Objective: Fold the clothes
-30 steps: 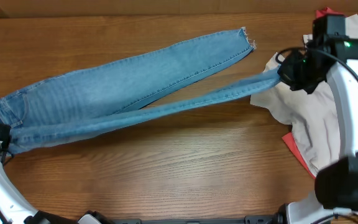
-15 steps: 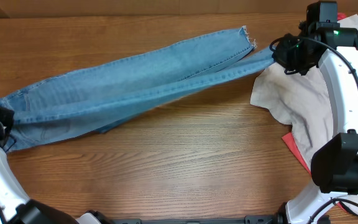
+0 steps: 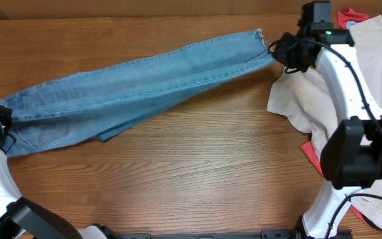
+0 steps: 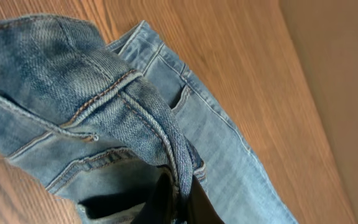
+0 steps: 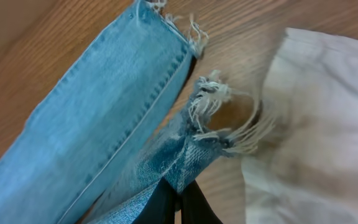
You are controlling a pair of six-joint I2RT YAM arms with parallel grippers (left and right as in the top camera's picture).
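Denim is what both arms are busy with. Nearest the robot, bare wooden surface runs along the near edge of the jeans. They lie across it as one long slanted band, waist end low at the left and hems high at the right.

At the waist end, the left gripper is pressed together on a bunched fold of waistband, its dark fingers pinching the thick seam. Holding there seems meant to anchor that end so the garment can be drawn taut and steered along its length. Along the band the two legs lie nearly one upon the other, with a slim wedge of the under layer showing at the near edge toward the waist.

At the far end of the jeans, the right gripper is pinched on the frayed hem of one leg. It holds this just beside the hem of the other leg, which lies flat. I judge this grip is there to lay leg on leg, hem to hem, the lengthwise halving that comes before any crosswise fold.

Just beyond the hems a beige garment lies spread, its edge near the fringe, so the loose threads could snag or drag it. Farther past the jeans, a red cloth peeks out.
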